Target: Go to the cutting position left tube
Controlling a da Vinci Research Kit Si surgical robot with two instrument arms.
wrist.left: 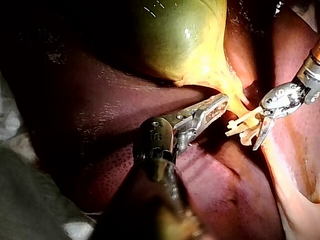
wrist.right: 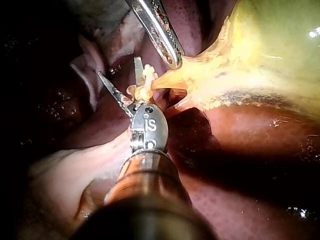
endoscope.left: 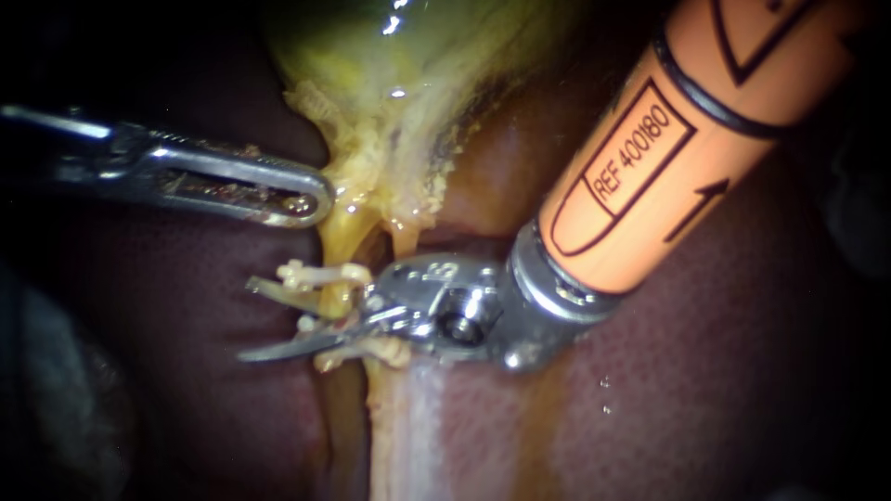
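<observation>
**Endoscope view.** The left instrument enters from the left. Its hand has the jaws all but together, with the tip on the yellow fringe under the gallbladder, apparently pinching it. Judged purpose: to draw the neck sideways so the tubes below stand taut and apart.

The right instrument (two blades at its tip) comes down from the upper right. Its hand is spread wide and grips nothing. The left tube runs down from the neck and passes between the blades. One pale clip sits above the blade line and another below it. This looks deliberate, since a cut there would leave a clip on each side. The liver lies beneath everything.

**Left wrist view.** The left instrument's hand meets the yellow tissue at the foot of the gallbladder. This view does not settle whether it grips. The right instrument sits just ahead of it, blades about the clipped stretch.

**Right wrist view.** The right instrument's blades form an open V with the clips and tube in its crotch. I cannot tell whether both edges touch the tube. The left instrument crosses beyond, its tip on a yellow strand tented toward it (which argues for a grip).

**Judgement.** The cutting position is essentially reached. What remains is to check that the whole tube lies inside the blades and that the lower blade is clear of the liver.
</observation>
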